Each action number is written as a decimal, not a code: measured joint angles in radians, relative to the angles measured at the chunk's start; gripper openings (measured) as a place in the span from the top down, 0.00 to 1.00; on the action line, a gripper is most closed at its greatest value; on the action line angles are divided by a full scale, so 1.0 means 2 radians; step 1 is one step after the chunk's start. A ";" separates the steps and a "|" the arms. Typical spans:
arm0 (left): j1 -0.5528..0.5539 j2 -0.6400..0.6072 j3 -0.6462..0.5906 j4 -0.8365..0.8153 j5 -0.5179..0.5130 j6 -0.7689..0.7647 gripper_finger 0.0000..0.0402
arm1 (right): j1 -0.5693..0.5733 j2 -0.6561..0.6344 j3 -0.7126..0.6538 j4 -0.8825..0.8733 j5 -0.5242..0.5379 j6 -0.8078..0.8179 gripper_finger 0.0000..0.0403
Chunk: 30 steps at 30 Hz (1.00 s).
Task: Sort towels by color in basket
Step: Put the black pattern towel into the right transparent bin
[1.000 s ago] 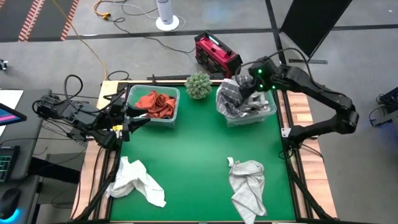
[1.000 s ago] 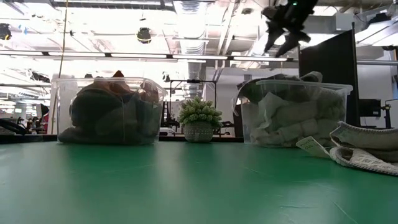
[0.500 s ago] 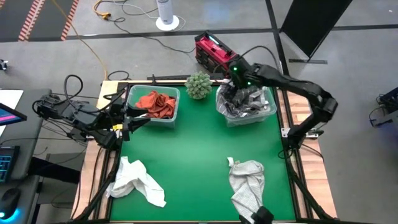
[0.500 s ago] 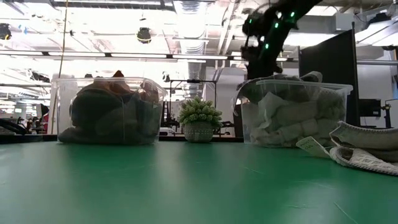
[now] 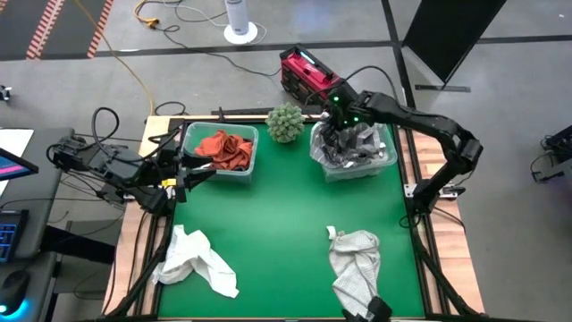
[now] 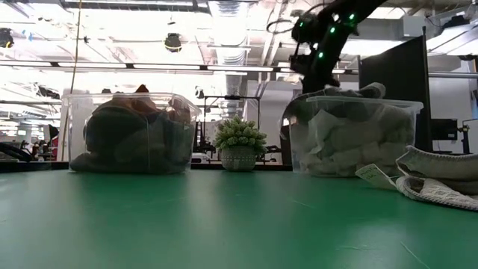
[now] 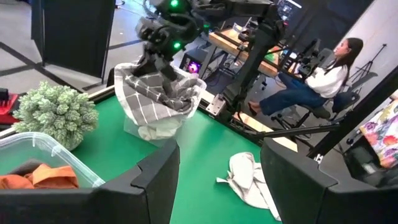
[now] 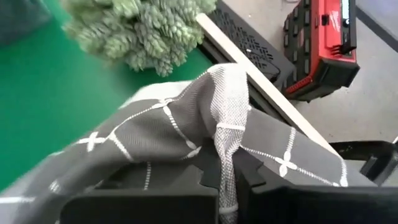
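Note:
The dark grey plaid towel [image 8: 186,130] lies on top of the pile in the clear right bin [image 5: 382,159], partly draped over the bin's rim. My right gripper [image 8: 228,186] is down on it, shut; it also shows as right gripper [image 5: 344,132] from above. Rust-orange towels [image 5: 225,148] lie on top of dark ones in the clear left bin [image 5: 246,174]. My left gripper [image 7: 217,186] hovers open at that bin's near left corner, holding nothing. A white towel [image 5: 192,259] and a white grid-line towel [image 5: 356,264] lie crumpled on the green mat. My right gripper pinches a raised fold [image 8: 227,163] of the plaid towel between its two fingers [image 8: 256,179]. It comes from above, slanting down toward the table's far left. The rest of the towel lies slack on the pile in the right bin and over its rim [image 7: 134,78].
A small potted plant [image 5: 284,122] stands between the two bins at the far edge. A red box [image 5: 311,79] sits on the floor beyond the table. A seated person [image 7: 317,78] shows beyond the table's right side. Bare mat [image 5: 277,210] lies between the bins and the loose towels.
My right gripper has swung from above the right bin's middle toward the table's left and down into the bin, rolling as it went. It now has a fold of the plaid towel. The towels on the mat have not moved.

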 joint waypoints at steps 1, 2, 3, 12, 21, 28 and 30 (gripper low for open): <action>0.000 -0.002 0.000 0.000 0.000 0.004 0.47 | 0.001 -0.010 0.000 -0.004 0.000 0.003 0.93; 0.000 -0.004 0.000 -0.001 0.000 0.008 0.47 | 0.004 -0.022 0.000 -0.007 0.000 0.004 0.93; 0.000 -0.006 0.000 0.000 0.000 0.011 0.47 | 0.006 -0.034 0.000 -0.010 0.000 0.004 0.93; 0.000 -0.029 0.000 -0.001 -0.001 0.049 0.47 | 0.044 -0.150 0.000 -0.058 0.002 0.058 0.93; 0.000 -0.039 0.000 -0.001 -0.001 0.052 0.47 | 0.155 -0.199 -0.009 -0.215 0.094 0.174 0.93; 0.000 -0.039 0.000 -0.001 0.000 0.060 0.47 | 0.133 -0.184 -0.096 -0.137 0.123 0.247 0.93; 0.000 -0.039 0.000 -0.002 0.000 0.060 0.47 | 0.113 -0.171 -0.118 -0.131 0.118 0.284 0.93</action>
